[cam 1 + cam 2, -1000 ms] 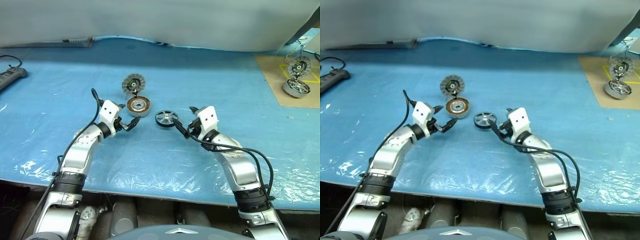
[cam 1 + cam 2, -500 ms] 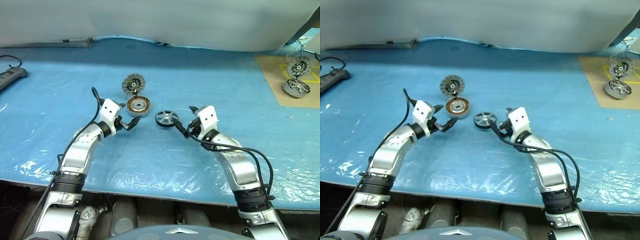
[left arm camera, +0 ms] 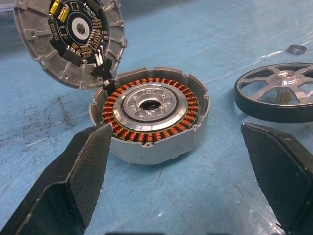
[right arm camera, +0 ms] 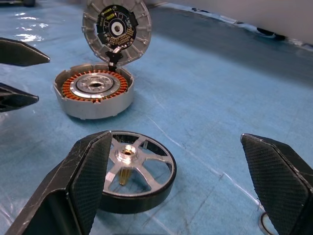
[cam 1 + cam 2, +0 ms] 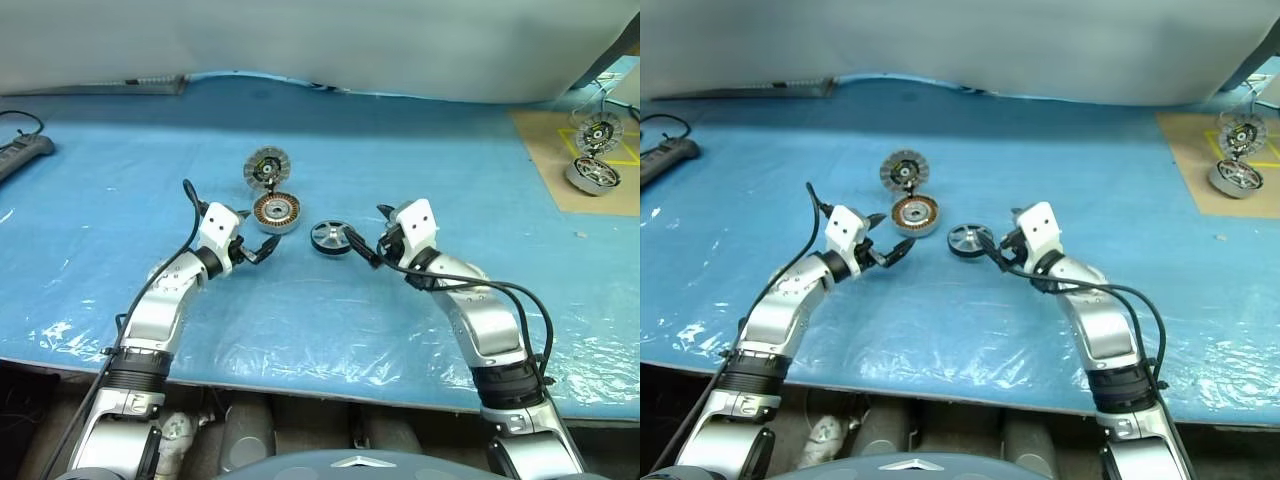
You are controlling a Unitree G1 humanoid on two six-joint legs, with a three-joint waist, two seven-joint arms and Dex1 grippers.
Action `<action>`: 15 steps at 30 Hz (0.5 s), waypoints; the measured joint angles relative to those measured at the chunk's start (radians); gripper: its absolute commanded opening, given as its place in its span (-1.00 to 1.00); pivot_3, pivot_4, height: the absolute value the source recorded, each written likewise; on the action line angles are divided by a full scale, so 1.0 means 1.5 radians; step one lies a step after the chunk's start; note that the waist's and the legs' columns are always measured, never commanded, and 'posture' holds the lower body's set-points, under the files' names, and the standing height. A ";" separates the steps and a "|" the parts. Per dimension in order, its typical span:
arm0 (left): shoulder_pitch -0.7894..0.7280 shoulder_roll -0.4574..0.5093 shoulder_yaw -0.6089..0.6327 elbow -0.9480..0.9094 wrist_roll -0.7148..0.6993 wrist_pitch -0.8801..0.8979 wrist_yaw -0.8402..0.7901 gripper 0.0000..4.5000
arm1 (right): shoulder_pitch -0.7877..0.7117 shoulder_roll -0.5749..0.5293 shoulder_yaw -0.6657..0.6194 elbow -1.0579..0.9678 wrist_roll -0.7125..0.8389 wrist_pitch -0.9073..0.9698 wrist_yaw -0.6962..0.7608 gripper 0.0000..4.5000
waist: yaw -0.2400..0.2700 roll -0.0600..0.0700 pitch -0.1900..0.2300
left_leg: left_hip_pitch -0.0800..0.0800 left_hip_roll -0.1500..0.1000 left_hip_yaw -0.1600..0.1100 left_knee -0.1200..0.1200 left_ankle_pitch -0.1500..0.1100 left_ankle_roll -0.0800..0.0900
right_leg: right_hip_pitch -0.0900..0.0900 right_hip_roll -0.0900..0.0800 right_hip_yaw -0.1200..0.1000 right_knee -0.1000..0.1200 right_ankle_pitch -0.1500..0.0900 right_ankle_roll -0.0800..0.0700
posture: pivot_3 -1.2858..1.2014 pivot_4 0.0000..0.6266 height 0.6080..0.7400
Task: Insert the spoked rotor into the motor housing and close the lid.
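both pincers stand with their black fingers spread wide and nothing between them. right gripper [image 5: 372, 243] has lifted a little over the last second and its wrist now tips more steeply toward the small dark-grey spoked rotor [image 5: 332, 238], a flat metal wheel with a smooth rim, thin bright spokes and a shiny central hub, lying flat on the blue plastic-covered table [image 5: 420, 170] just in front of those fingertips and not touching them. left gripper [image 5: 262, 247] has kept its place just beside the shallow round silver motor housing [image 5: 277, 212], whose ring of copper-coloured windings circles a polished steel centre. the round lid [image 5: 266, 165] stands propped open, hinged at the housing's far edge, its inner face showing a dark circuit centre inside a ribbed grey metal rim. the rise probably means the right arm is lining up for a pick from above the rim; the rotor is not yet grasped, so insertion and closing are both still to do. the table's film looks slick and wrinkled. a second motor [image 5: 592, 174] sits far off on a brown mat [image 5: 545, 170].
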 measured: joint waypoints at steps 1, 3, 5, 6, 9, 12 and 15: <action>0.005 -0.001 0.000 0.000 0.000 -0.006 0.001 1.00 | -0.026 -0.011 0.002 0.000 0.003 0.020 0.013 0.99 | -0.001 0.000 0.000 | 0.000 0.000 0.000 0.000 0.000 0.000 | 0.000 0.000 0.000 0.000 0.000 0.000 | 0.03 -0.52 1.00; 0.015 -0.003 -0.001 0.001 0.000 -0.015 0.000 1.00 | -0.075 -0.041 0.010 0.000 0.004 0.049 0.037 0.99 | -0.001 0.000 0.000 | 0.000 0.000 0.000 0.000 0.000 0.000 | 0.000 0.000 0.000 0.001 0.000 0.000 | 0.03 -0.52 1.00; 0.026 -0.005 0.000 0.004 0.001 -0.027 0.002 1.00 | -0.127 -0.074 0.045 0.011 -0.007 0.076 0.074 0.99 | 0.000 0.000 0.000 | 0.000 0.000 0.000 0.000 0.000 0.000 | 0.000 0.001 0.000 0.001 0.000 0.000 | 0.03 -0.52 1.00; 0.034 -0.008 0.002 0.005 0.001 -0.038 0.006 1.00 | -0.157 -0.087 0.070 0.025 -0.011 0.092 0.100 0.99 | -0.001 0.000 0.000 | 0.000 0.000 0.000 0.001 0.000 0.000 | 0.000 0.001 0.000 0.001 0.000 0.000 | 0.03 -0.52 1.00; 0.062 -0.019 0.000 0.004 0.003 -0.066 0.014 1.00 | -0.234 -0.110 0.155 0.080 -0.037 0.110 0.176 0.99 | -0.001 0.000 0.000 | 0.000 0.000 0.000 0.001 0.000 0.000 | 0.000 0.001 0.000 0.001 0.000 0.000 | 0.03 -0.52 1.00; 0.088 -0.023 -0.001 0.004 0.007 -0.083 0.017 1.00 | -0.305 -0.107 0.220 0.153 -0.069 0.097 0.236 0.99 | -0.001 0.000 0.000 | -0.001 0.000 0.000 0.001 0.000 0.000 | -0.001 0.000 0.000 0.002 0.000 0.000 | 0.03 -0.52 1.00; 0.101 -0.026 0.001 0.001 0.008 -0.091 0.022 1.00 | -0.379 -0.069 0.247 0.245 -0.098 0.073 0.260 0.99 | -0.001 0.000 0.000 | -0.001 0.001 0.000 0.003 0.000 0.000 | -0.002 0.000 0.000 0.004 0.000 -0.001 | 0.03 -0.52 1.00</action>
